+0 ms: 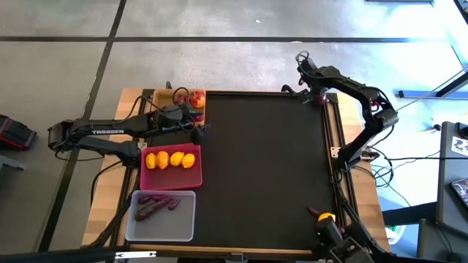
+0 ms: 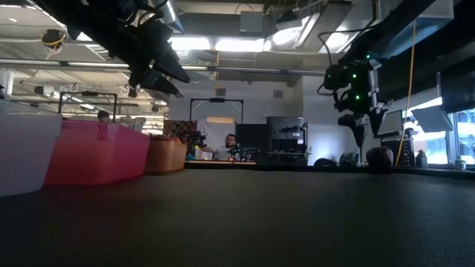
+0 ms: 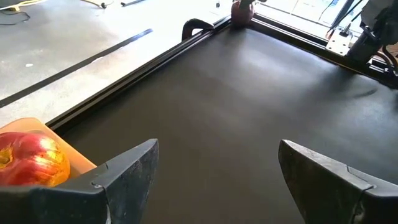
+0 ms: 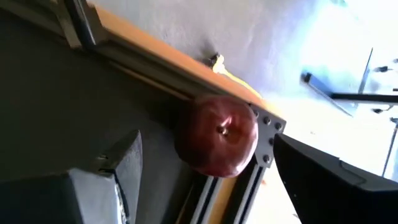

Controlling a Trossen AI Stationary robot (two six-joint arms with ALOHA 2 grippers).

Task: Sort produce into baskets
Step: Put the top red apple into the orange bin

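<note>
A dark-red apple (image 4: 217, 134) lies on the black mat in its far right corner (image 1: 320, 98), against the metal frame rail. My right gripper (image 4: 205, 142) hangs above it, slanting down, open, with a finger on each side and touching nothing (image 2: 358, 126). My left gripper (image 3: 217, 180) hovers open and holds nothing beside the tan basket (image 1: 170, 97), which holds apples (image 1: 196, 98). The pink basket (image 1: 171, 175) holds several lemons (image 1: 172, 159). The translucent basket (image 1: 162, 223) holds purple roots (image 1: 155, 207).
The three baskets stand in a row along the mat's left edge. A raised metal frame (image 1: 333, 146) borders the mat (image 1: 263, 168). A small yellow-orange thing (image 1: 325, 217) sits at the near right corner by a clamp. People sit in the room beyond (image 2: 230, 141).
</note>
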